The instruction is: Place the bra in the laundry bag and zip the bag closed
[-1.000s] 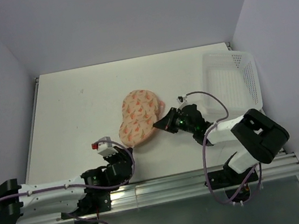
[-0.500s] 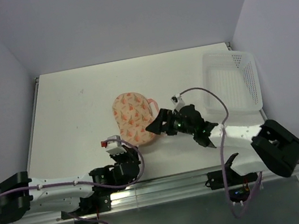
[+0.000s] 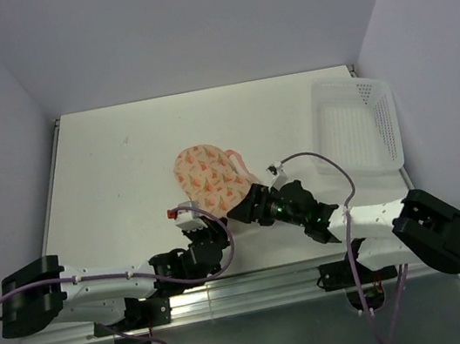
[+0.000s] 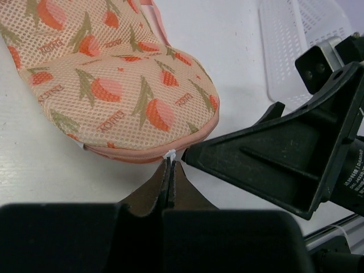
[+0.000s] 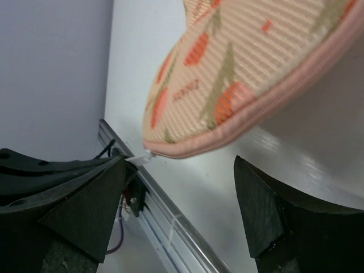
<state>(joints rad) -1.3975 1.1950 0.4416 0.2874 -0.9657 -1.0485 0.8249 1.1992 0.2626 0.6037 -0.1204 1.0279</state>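
The laundry bag [image 3: 209,182] lies mid-table, a peach mesh pouch with orange print [image 4: 108,85], and its pink zipper edge [image 5: 250,116] looks shut. The bra is hidden. My left gripper [image 4: 169,162] is shut on the small white zipper pull [image 4: 169,154] at the bag's near end, and in the top view it [image 3: 219,221] sits at that near edge. My right gripper [image 3: 240,207] is open just right of that end. Its fingertips [image 5: 181,165] stand wide apart below the bag's edge, holding nothing.
A white perforated basket [image 3: 360,128] stands at the table's right side, also showing in the left wrist view as the basket [image 4: 296,45]. One black right finger [image 4: 273,153] lies close beside my left fingertips. The table's metal front rail [image 5: 170,222] runs just below.
The right gripper opened, let go of the bag and slid toward the bag's near end. The left gripper moved right along the front. The bag shifted left and now lies as one oval.
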